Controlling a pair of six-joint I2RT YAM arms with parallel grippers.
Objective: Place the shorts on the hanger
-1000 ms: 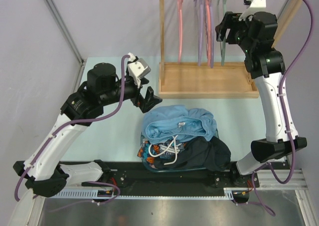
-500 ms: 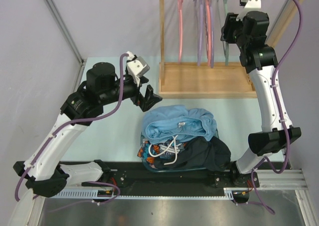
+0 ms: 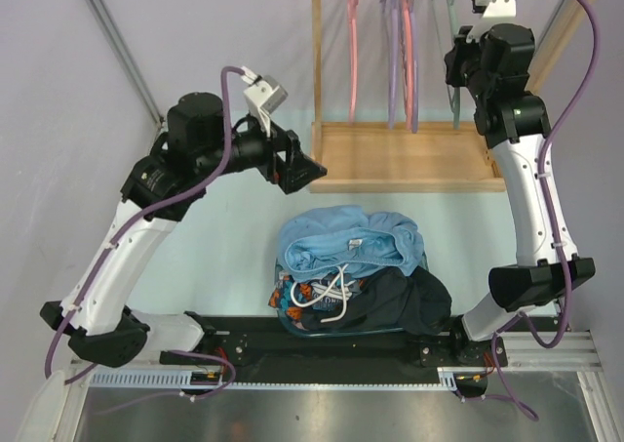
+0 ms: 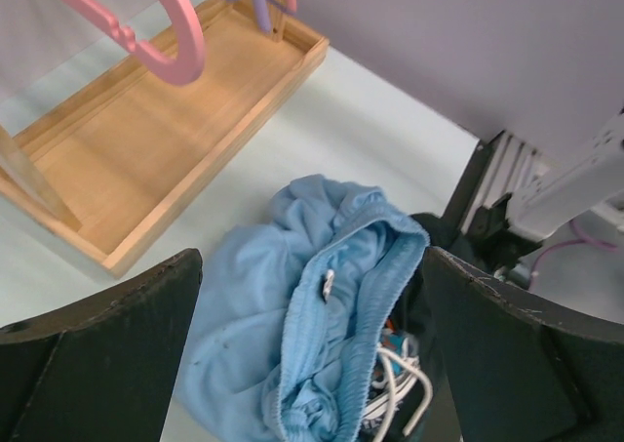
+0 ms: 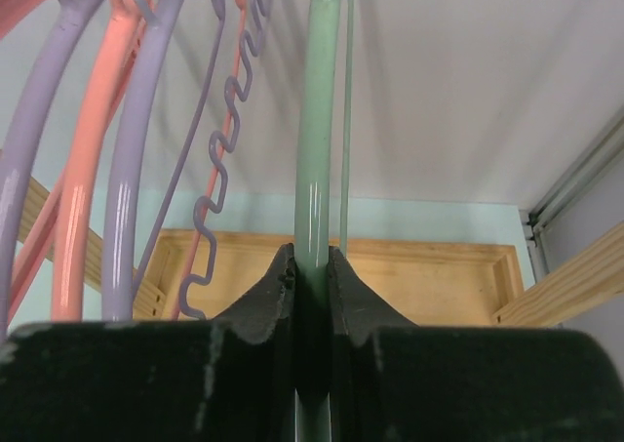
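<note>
The right fingers (image 5: 258, 310) are clamped on the hanger (image 5: 317, 140); the left fingers (image 4: 107, 344) are spread wide, with the shorts (image 4: 283, 296) framed between them.

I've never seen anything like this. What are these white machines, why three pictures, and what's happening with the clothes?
These are two robot arms bolted to a table, each ending in a two-fingered claw. The wide picture comes from a fixed camera above and behind them; the other two come from a camera on each wrist. On the table lies a heap of clothes, light blue shorts on top. Behind stands a wooden rack with pink hangers and purple hangers. The right claw is closed on a pale green hanger hung there. The left claw is open, holding nothing, pointed toward the shorts.
</note>
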